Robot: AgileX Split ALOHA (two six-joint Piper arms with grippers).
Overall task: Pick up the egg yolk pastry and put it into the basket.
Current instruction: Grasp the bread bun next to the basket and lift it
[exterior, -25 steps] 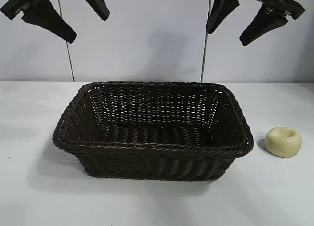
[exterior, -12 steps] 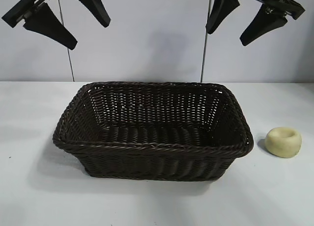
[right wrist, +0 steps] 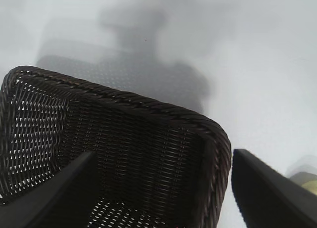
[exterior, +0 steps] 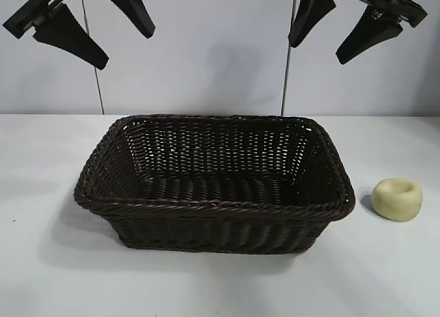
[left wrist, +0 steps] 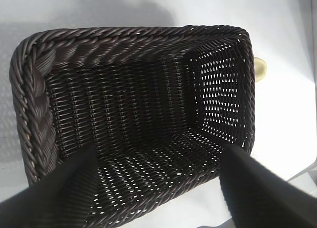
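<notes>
While both grippers' jaws hang spread, empty, one basket [exterior: 213, 207] flanks one egg yolk pastry [exterior: 397, 199].

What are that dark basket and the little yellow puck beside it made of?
The basket looks like woven wicker or a plastic imitation: dark brown strands, braided rim, light showing through the weave. The puck looks like a matte, smooth pale yellow pastry with a dimpled top; real or a model, I can't tell.

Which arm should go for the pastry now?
Right, I'd say. The pastry lies on the table beside the basket's right end, and the right hand hangs open high on that side. The left hand, also open, would have to cross the basket.
</notes>
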